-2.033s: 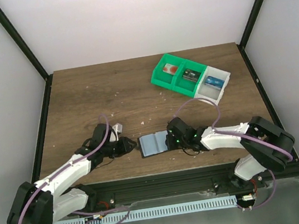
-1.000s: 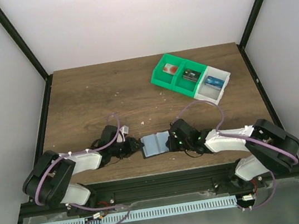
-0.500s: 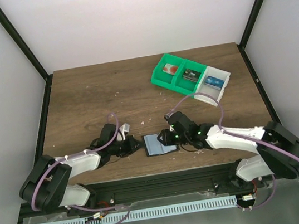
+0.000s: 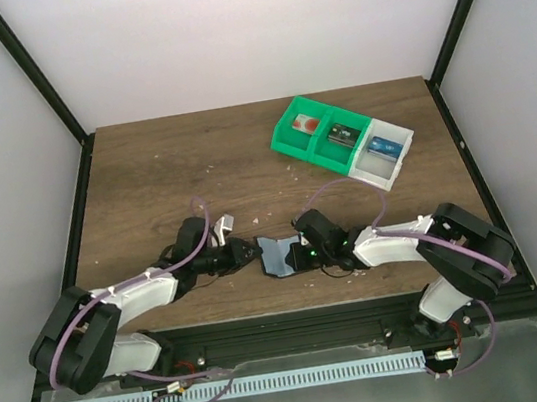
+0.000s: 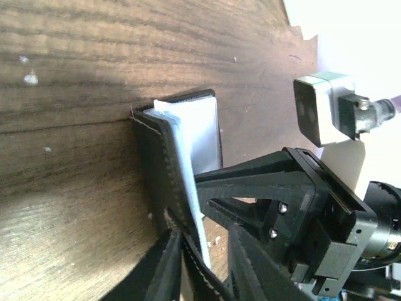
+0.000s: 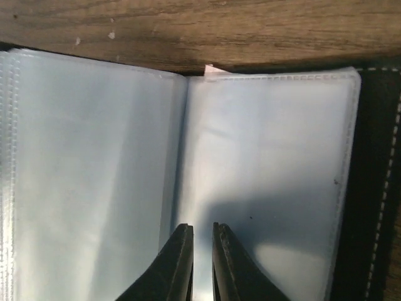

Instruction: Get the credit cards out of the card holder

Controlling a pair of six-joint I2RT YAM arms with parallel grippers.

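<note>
card holder (image 4: 275, 255): lies open at the near middle of the wooden table (image 4: 164, 176), between the two arms; black stitched cover, pale blue-grey inner panels facing up, left edge tilted off the wood

left gripper (image 4: 248, 253): fingers pinched on the holder's left edge, black cover and one pale leaf between them

right gripper (image 6: 202, 227): fingers drawn almost together, a thin slit left, tips on the right-hand pale panel; cannot tell whether they pinch a leaf

green-and-white bins (image 4: 323, 138): far right, well apart, a card in each compartment
</note>
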